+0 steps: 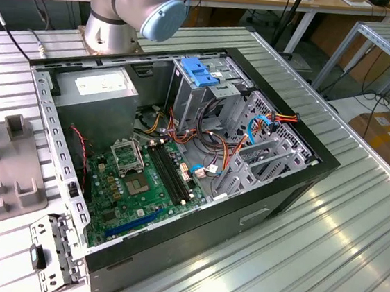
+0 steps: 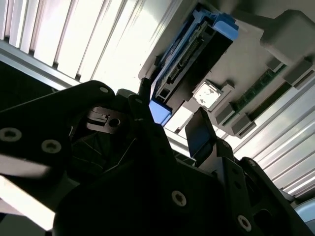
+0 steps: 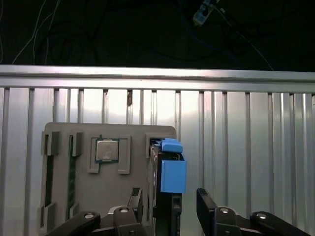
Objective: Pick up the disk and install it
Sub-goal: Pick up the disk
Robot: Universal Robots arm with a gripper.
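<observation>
1. One disk (image 3: 172, 172): stands on edge in a slot at the end edge of the grey fixture tray (image 3: 133, 132). It is just beside the processor chip (image 3: 106, 150) and next to the bare ribbed table (image 3: 246, 147). Dark body, bright blue carrier rails.
2. One gripper (image 3: 169, 192): fingers (image 3: 204, 199) spread, one to each broad face of the disk. A gap shows on both sides in the first wrist view, and nothing is pinched.
3. Handling, as judged: a rigid metal block, fairly heavy for its size. Its smooth faces may slip under a light squeeze, and it is sensitive to knocks. The blue rails look like thinner plastic and probably flex.
4. Hold point, as judged: across the two flat faces near the raised end. Keep clear of the blue tab (image 3: 172, 146) and of the connector edge (image 2: 189, 59) seen in the second wrist view.
5. One open computer case (image 1: 304, 173): sits on the same table in the exterior view, with the tray just beside it at the exterior view's left.
6. Hard to make out: the disk's lower part is cut off behind the gripper body. Slot depth, the label and how tightly the tray holds the disk cannot be told.
</observation>
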